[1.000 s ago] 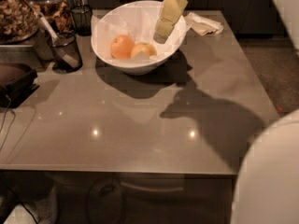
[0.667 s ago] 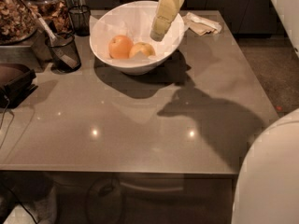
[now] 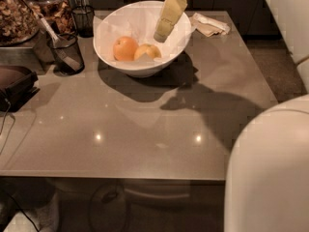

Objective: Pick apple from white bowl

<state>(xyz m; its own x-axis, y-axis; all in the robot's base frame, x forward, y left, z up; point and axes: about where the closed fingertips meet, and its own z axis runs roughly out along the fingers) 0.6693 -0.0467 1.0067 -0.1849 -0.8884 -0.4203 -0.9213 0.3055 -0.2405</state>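
Note:
The white bowl (image 3: 145,66) stands at the back of the grey table. Inside it lie a pale yellow apple (image 3: 147,51) and, touching it on the left, a deeper orange fruit (image 3: 125,48). My gripper (image 3: 161,35) reaches down from the top of the camera view over the bowl's right half, its pale fingers (image 3: 169,16) slanting down and left. Its tip hangs just above and to the right of the apple, apart from it.
Two black mesh cups (image 3: 65,53) (image 3: 83,19) with utensils stand left of the bowl, jars of food (image 3: 19,13) behind them. A dark object (image 3: 14,83) lies at the left edge. Folded napkins (image 3: 210,24) sit at the back right. My white body (image 3: 270,168) fills the lower right.
The gripper has shifted slightly left and lower over the bowl, closer to the apple. The fruits and bowl have not moved.

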